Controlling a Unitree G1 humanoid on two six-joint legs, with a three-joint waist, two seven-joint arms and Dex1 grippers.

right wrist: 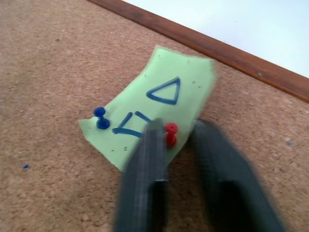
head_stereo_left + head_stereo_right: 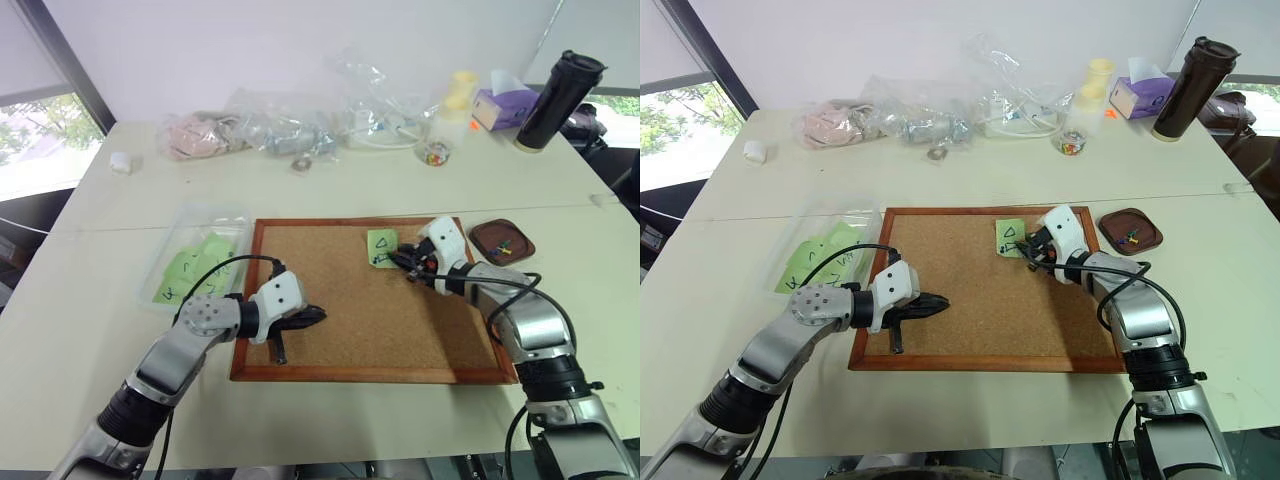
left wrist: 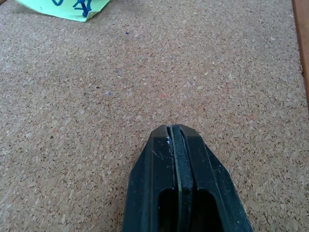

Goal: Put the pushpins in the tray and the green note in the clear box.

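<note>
The right tool (image 1: 176,140) is reaching onto the green note (image 1: 159,104) on the cork board (image 2: 340,300), its fingers standing apart around a red pushpin (image 1: 170,130); a blue pushpin (image 1: 100,117) is sitting at the note's other corner. The left tool (image 3: 173,133) is resting pressed together over bare cork. The tray (image 2: 503,240) is lying on the worktop (image 2: 100,330) right of the board, the clear box (image 2: 195,250) left.

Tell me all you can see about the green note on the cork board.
The green note is a small light green paper square with a drawn triangle and other marks. It lies on the cork board near its far edge, one corner slightly lifted. A blue pushpin and a red pushpin stand in it. The right gripper is at the red one.
</note>
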